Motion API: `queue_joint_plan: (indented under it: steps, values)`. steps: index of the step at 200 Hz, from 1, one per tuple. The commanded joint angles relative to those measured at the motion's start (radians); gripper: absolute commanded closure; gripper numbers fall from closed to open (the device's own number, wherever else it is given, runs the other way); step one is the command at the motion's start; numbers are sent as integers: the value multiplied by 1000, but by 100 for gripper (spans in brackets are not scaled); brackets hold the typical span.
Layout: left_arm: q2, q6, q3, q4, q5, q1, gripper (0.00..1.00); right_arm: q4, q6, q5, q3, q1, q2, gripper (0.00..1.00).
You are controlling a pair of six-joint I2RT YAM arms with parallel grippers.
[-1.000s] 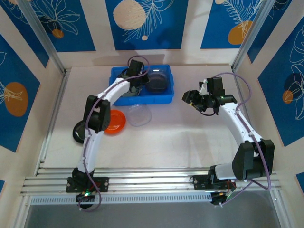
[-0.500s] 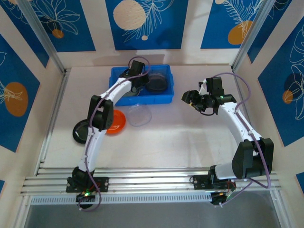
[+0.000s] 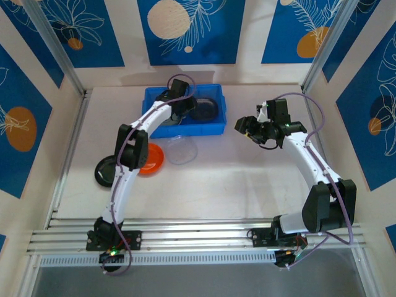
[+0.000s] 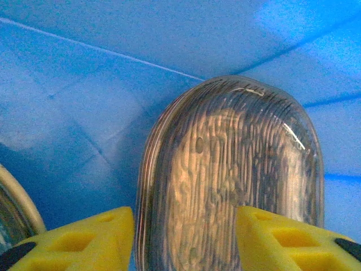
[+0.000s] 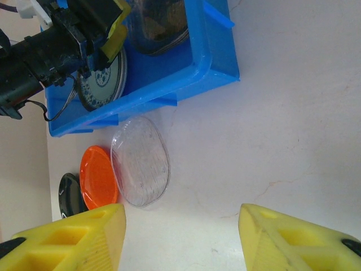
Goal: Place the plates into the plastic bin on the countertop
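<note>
Your right tool [image 3: 245, 125] has drifted a touch closer to the plastic bin [image 3: 213, 129], fingers spread and empty. The smoky plate [image 4: 231, 180] lies inside the bin and the left tool [image 3: 178, 110] hangs open over it, so that drop-off looks done. The clear plate [image 3: 182, 150], orange plate [image 3: 151, 158] and black plate [image 3: 105, 171] wait on the tabletop [image 3: 235, 185]. Next, lift the left tool out and go for the clear plate's rim.

The right gripper [image 3: 242, 127] is drifting toward 10 o'clock, closing on the right end of the plastic bin [image 3: 213, 128]. The left arm's elbow [image 3: 132, 146] is holding still over the left edge of the orange plate [image 3: 153, 159]. The left gripper [image 3: 178, 111] is holding still above the bin.
</note>
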Motion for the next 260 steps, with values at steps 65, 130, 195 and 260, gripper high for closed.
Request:
queue_joint_plan:
  steps: [65,130,195,260]
  values:
    - [-112,63,-32,27,-36,4,43,-2,5,5,18,8,-13,44]
    - [-225,133,-10,30,-54,-18,35,20,3,-2,20,25,-11,44]
    - [-619,242,-487,150,-103,-134,21,97,16,-3,-56,98,-58,44]
    - [-964,326,-834,167,-102,-240,15,131,-12,54,-103,183,-110,45]
